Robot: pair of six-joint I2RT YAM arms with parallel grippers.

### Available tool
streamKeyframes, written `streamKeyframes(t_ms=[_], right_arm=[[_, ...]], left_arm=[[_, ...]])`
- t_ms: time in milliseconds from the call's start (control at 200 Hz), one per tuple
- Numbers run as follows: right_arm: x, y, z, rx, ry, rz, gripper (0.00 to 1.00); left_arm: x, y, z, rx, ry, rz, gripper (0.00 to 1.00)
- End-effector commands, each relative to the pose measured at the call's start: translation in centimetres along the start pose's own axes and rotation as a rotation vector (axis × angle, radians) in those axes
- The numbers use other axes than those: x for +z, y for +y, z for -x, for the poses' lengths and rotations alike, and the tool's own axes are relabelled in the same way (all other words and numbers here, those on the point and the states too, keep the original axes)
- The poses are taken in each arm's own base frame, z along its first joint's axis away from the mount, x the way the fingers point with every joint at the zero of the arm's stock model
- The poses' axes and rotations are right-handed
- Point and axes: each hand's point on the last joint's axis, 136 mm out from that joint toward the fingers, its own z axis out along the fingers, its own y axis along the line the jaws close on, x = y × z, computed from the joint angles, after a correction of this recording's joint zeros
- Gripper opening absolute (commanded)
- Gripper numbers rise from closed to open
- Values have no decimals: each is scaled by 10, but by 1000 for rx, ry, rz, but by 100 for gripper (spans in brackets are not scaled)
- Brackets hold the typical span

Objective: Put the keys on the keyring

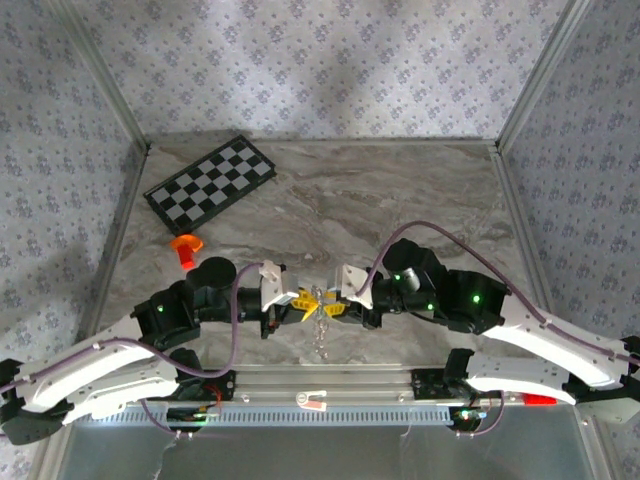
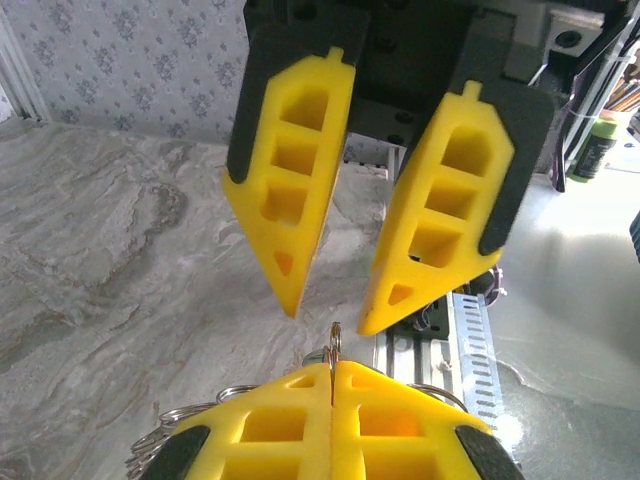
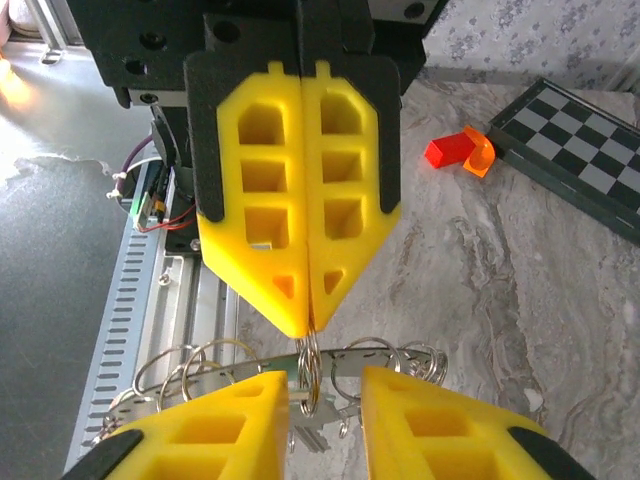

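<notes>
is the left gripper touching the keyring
Touching. In the right wrist view the left gripper is shut, its tips pinching the keyring.

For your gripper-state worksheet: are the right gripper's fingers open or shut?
Open. The right gripper's fingers stand apart in its wrist view, keyring between them.

I've got both arms up: left arm [image 1: 100,365] and right arm [image 1: 520,335] wear white shells [image 1: 565,348] on the long links, black housings [image 1: 215,275] at the joints, small green lights [image 1: 476,297] glowing on them. A purple cable [image 1: 236,320] loops along each. Fingers [image 3: 255,215] are bright yellow wedges, cut through with square and triangular pockets, backed by black plates [image 3: 205,120]. Above those, a black block [image 3: 120,60] with round screw holes [image 3: 152,41].
</notes>
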Motion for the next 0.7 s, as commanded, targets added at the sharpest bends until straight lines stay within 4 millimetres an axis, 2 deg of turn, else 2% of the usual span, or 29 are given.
streamKeyframes(t_ms=[0, 700], right_arm=[[-3, 0, 1, 9, -12, -10, 24], [1, 2, -4, 25, 7, 8, 2]], left_arm=[[-9, -7, 27, 48, -96, -23, 0], [-11, -7, 26, 50, -97, -21, 0]])
